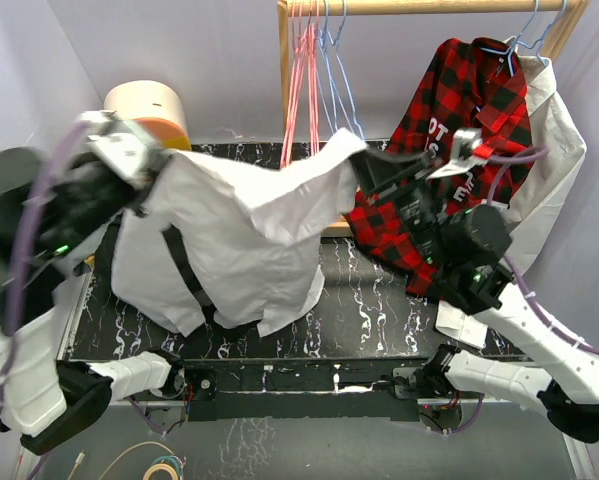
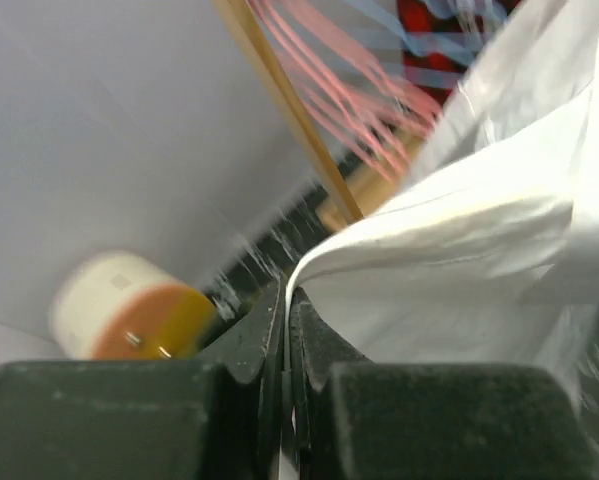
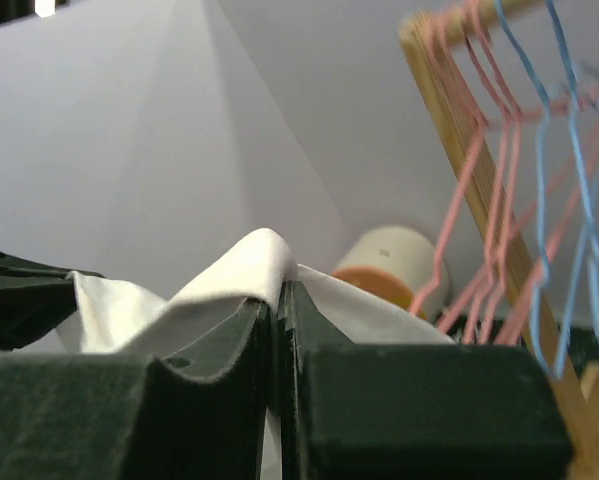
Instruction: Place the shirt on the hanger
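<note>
The white shirt (image 1: 239,230) hangs stretched in the air between my two grippers, above the black marbled table (image 1: 379,320). My left gripper (image 1: 157,170) is shut on its left upper edge; the left wrist view shows the jaws (image 2: 287,295) closed on a cloth fold (image 2: 479,250). My right gripper (image 1: 364,165) is shut on its right upper corner, with cloth (image 3: 229,270) draped over the closed jaws (image 3: 277,285). Light blue wire hangers (image 1: 341,85) hang on the wooden rail just behind the shirt's right corner; they also show in the right wrist view (image 3: 569,200).
Pink wire hangers (image 1: 299,90) hang beside the blue ones on the wooden rack (image 1: 282,60). A red-and-black plaid shirt (image 1: 449,130) hangs at the right, a white cloth (image 1: 559,150) behind it. A cream-and-orange roll (image 1: 149,105) stands at the back left.
</note>
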`<action>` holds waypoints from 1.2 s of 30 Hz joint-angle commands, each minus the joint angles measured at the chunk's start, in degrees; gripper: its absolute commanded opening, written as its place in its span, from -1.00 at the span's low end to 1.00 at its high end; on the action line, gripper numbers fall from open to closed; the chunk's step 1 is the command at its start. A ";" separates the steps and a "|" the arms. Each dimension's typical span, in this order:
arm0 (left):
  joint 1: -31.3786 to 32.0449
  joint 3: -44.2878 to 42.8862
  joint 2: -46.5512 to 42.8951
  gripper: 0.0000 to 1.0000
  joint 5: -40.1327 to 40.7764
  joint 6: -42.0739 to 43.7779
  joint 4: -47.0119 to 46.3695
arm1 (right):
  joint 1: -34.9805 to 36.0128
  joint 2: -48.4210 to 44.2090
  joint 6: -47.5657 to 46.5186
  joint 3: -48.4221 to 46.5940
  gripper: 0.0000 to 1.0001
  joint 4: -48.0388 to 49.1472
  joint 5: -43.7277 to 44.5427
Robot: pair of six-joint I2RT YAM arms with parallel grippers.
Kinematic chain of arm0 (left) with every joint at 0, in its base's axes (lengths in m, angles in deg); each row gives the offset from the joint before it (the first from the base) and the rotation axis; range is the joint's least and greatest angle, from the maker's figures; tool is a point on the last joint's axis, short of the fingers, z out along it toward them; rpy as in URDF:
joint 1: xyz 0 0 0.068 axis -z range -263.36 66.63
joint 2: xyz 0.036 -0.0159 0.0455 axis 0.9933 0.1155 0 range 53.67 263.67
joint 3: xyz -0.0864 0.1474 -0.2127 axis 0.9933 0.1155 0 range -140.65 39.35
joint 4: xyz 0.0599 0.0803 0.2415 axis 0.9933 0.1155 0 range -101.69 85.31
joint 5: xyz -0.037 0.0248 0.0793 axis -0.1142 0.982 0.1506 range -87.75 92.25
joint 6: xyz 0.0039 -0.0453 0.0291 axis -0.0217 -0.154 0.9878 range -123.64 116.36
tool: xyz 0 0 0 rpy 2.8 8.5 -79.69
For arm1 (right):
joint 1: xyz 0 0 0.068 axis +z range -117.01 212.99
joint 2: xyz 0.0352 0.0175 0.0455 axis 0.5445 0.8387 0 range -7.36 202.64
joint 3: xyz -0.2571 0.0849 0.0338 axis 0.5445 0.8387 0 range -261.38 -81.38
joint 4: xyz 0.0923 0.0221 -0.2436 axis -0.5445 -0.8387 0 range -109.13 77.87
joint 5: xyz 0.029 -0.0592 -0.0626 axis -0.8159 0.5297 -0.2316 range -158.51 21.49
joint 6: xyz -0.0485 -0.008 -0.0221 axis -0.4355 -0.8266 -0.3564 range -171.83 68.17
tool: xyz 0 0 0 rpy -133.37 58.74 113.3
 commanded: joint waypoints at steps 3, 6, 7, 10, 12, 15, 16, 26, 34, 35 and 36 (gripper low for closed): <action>-1.63 37.76 -3.34 -1.00 -4.16 -4.95 -4.70 | 0.15 -6.36 31.45 24.67 -0.85 -7.28 8.99; -2.09 46.63 -4.89 -1.00 0.33 -6.10 -11.19 | 0.81 -6.06 40.84 31.58 -0.85 -10.12 12.10; -2.32 49.08 -5.00 -1.00 1.88 -6.08 -13.17 | 1.00 -5.34 41.89 32.69 -0.84 -10.11 13.79; -3.37 54.52 -4.46 -1.00 5.19 -6.07 -18.16 | 1.21 -0.88 39.43 33.07 -0.85 -5.63 18.86; -4.10 56.72 -3.70 -1.00 5.79 -6.17 -20.75 | 1.16 4.48 37.42 30.88 -0.84 -3.72 22.00; -5.36 58.91 -2.17 -1.00 8.82 -6.25 -24.53 | 0.87 11.61 36.18 26.52 -0.84 -3.02 27.45; -5.75 59.40 -1.56 -1.00 10.45 -6.40 -25.78 | 0.59 13.89 36.10 25.32 -0.84 -3.19 28.36; -9.05 60.83 6.31 -1.00 9.88 -11.07 -28.37 | -5.63 31.74 30.80 19.92 -0.85 8.03 14.74; -11.02 49.96 15.59 -1.00 13.83 -15.59 -18.46 | -11.01 20.59 18.41 34.51 0.97 26.06 0.58; -11.23 48.90 16.14 -0.97 13.84 -15.90 -17.34 | -12.05 18.71 18.80 36.60 0.97 25.96 -1.44; -11.48 48.35 16.14 -0.86 13.81 -16.08 -16.72 | -12.99 16.68 18.71 38.38 0.97 25.90 -3.71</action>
